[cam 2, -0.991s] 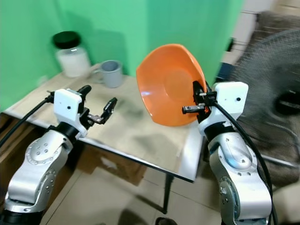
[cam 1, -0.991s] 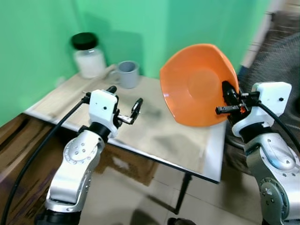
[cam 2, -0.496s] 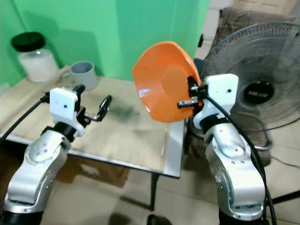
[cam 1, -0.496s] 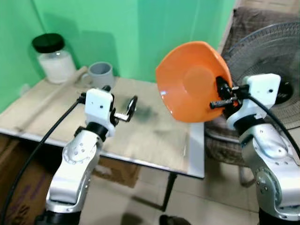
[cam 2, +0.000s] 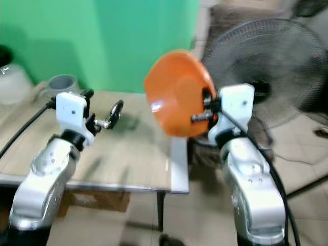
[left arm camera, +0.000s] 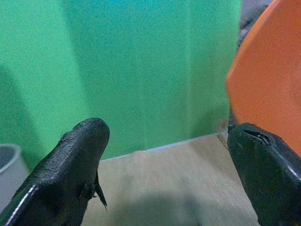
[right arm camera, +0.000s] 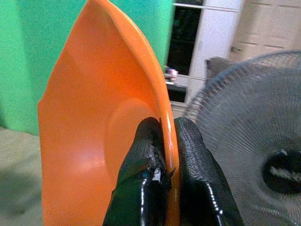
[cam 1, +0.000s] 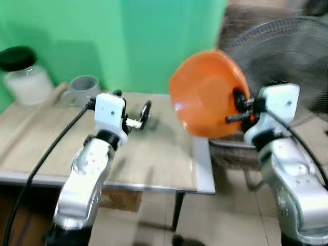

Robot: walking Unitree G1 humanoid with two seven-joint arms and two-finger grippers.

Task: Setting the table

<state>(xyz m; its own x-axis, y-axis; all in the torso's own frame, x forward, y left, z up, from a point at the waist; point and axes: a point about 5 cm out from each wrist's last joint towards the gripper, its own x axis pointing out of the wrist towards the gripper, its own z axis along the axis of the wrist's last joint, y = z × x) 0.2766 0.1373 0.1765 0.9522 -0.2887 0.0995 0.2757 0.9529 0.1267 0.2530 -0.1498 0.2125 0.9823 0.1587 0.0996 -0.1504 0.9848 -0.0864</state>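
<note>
An orange plate point(cam 1: 207, 100) is held nearly on edge by the right gripper point(right arm camera: 162, 155), its rim pinched between the two black fingers point(right arm camera: 143, 155). The plate is carried in the air above the right edge of the wooden table point(cam 1: 154, 154), in front of a standing fan point(cam 1: 287, 56). The left gripper point(cam 1: 138, 115) is raised over the table with its fingers spread wide and nothing between them. A grey mug point(cam 1: 82, 89) and a black-lidded jar point(cam 1: 23, 77) are seen at the table's far left, against the green wall point(cam 1: 128, 41). Head views are blurred.
</note>
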